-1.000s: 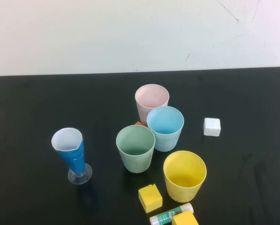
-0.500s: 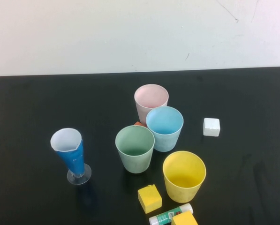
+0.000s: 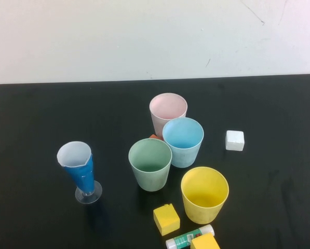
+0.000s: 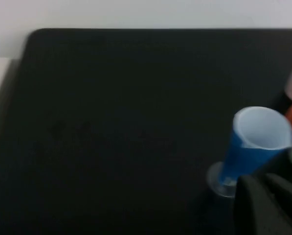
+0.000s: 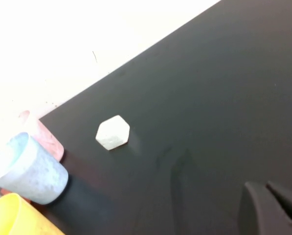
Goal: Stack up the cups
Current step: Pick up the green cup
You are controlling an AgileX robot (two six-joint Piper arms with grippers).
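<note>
On your black bench [image 3: 35,114], pink cup [image 3: 167,110] farthest, blue cup [image 3: 183,140] just nearer, green cup [image 3: 150,164] left-centre and yellow cup [image 3: 204,194] nearest stand upright and unstacked; left claw [image 4: 268,203] and right claw [image 5: 273,208] each show closed fingertips gripping nothing.

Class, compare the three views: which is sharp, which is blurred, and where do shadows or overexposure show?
High view: sharp, evenly lit; the green cup casts only a faint shadow. Left wrist view: soft, the blue-and-white cone cup blurred, left gripper a dark smear. Right wrist view: wall washed out, white cube soft-edged, right gripper dark at the corner.
</note>
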